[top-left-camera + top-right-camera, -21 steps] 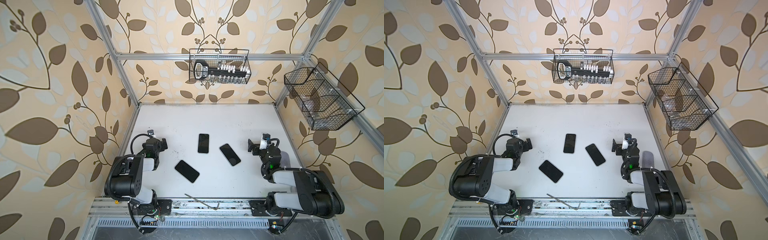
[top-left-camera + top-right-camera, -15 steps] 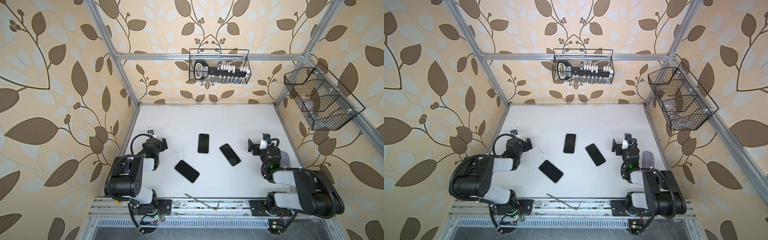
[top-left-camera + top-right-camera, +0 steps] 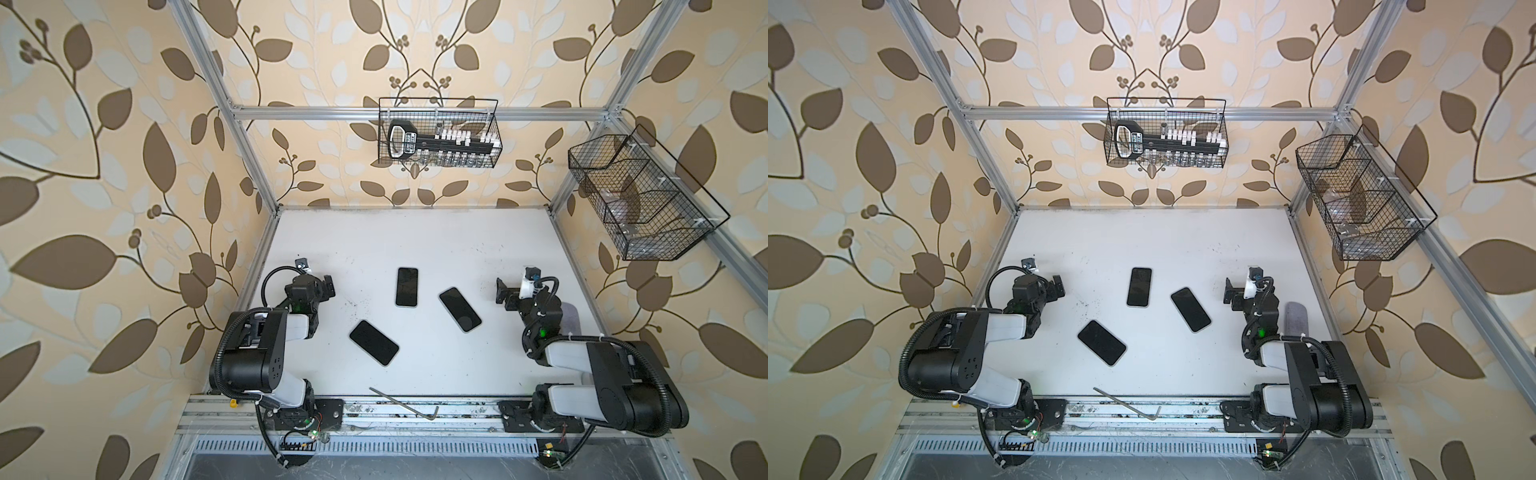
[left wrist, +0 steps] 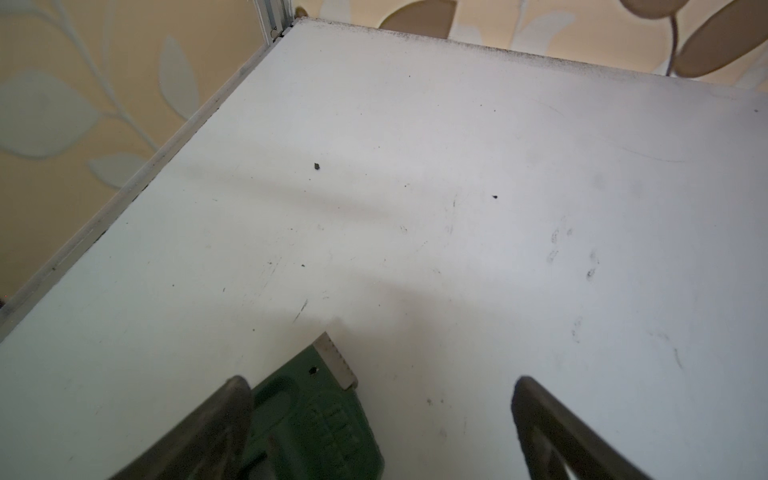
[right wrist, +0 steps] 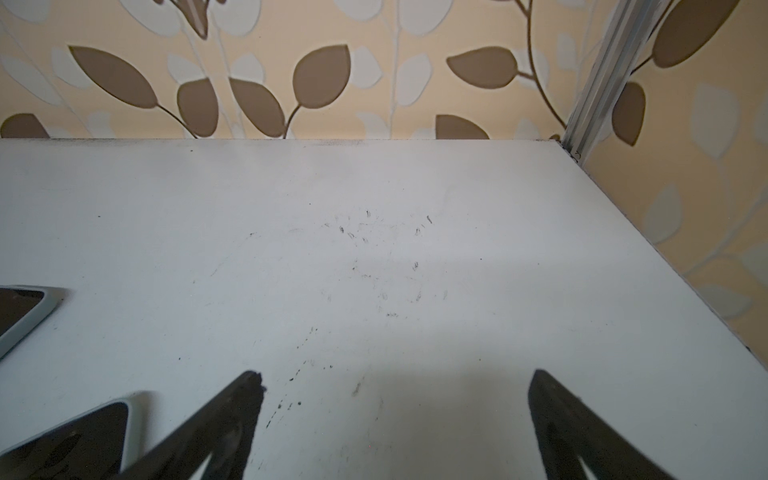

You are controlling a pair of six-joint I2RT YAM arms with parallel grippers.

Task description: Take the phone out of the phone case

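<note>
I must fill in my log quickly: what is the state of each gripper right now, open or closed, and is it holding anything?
Left gripper: open, holding nothing.
Right gripper: open, holding nothing.

Right wrist cam only catches corners of the far phone (image 5: 20, 309) and near phone (image 5: 79, 436), the rest runs off the edge. The near one's partly behind blurry fingers (image 5: 220, 428). Left wrist cam: green thing (image 4: 316, 419) half hidden, embossed lettering unreadable.

Dark tapered jaws tip the left gripper (image 4: 380, 382) and right gripper (image 5: 395, 376). Behind the jaws, left arm (image 3: 249, 361) and right arm (image 3: 615, 374) have black joints, white shells, ribbed black cables (image 3: 216, 368).
</note>
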